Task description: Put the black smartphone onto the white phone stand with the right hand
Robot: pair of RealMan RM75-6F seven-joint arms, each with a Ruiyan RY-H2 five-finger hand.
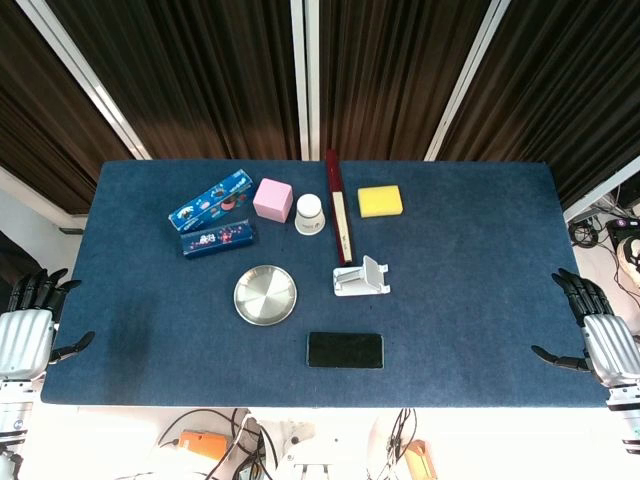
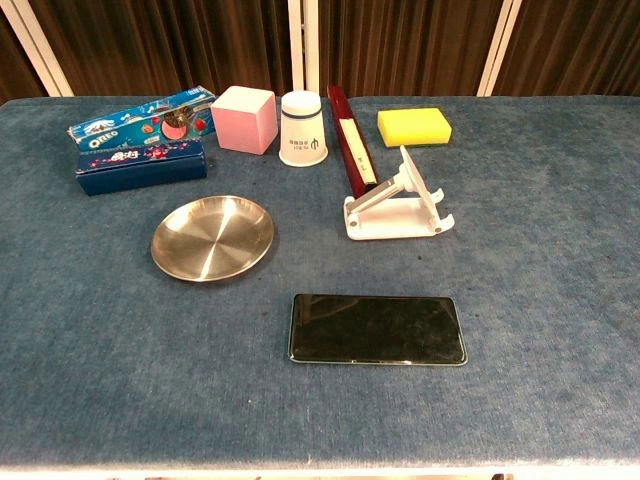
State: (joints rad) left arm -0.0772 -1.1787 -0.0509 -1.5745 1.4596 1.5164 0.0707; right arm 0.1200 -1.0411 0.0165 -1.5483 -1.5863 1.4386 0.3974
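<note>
I see the black smartphone (image 1: 345, 350) lying flat, screen up, long side across, near the front edge of the blue felt-covered desk (image 1: 470, 260). It is just in front of the white folding phone stand (image 1: 361, 278), apart from it, not touching. Stand sits upright with its back rest tilted, nothing on it.

My right hand (image 1: 592, 335) is at the desk's right edge, well apart from the phone, fingers (image 1: 572, 288) spread and released, holding nothing. My left hand (image 1: 32, 325) is at the left edge, fingers also apart, holding nothing. Neither hand shows in the chest view.

Rest of the desk: round shiny steel plate (image 2: 212, 237) left of the stand, near the phone's left end. Behind it two blue cookie boxes (image 2: 140, 135), one angled behind the other, touching or nearly so. Pink cube (image 2: 245, 119) next to them, then a white paper cup (image 2: 302, 128) standing mouth down. Dark red long narrow box with a pale strip (image 2: 352, 140) runs front to back just beside the cup; its near end is behind the stand. Yellow rectangular sponge (image 2: 414, 126) right of that. Dark curtain (image 1: 400, 70) behind the desk.
</note>
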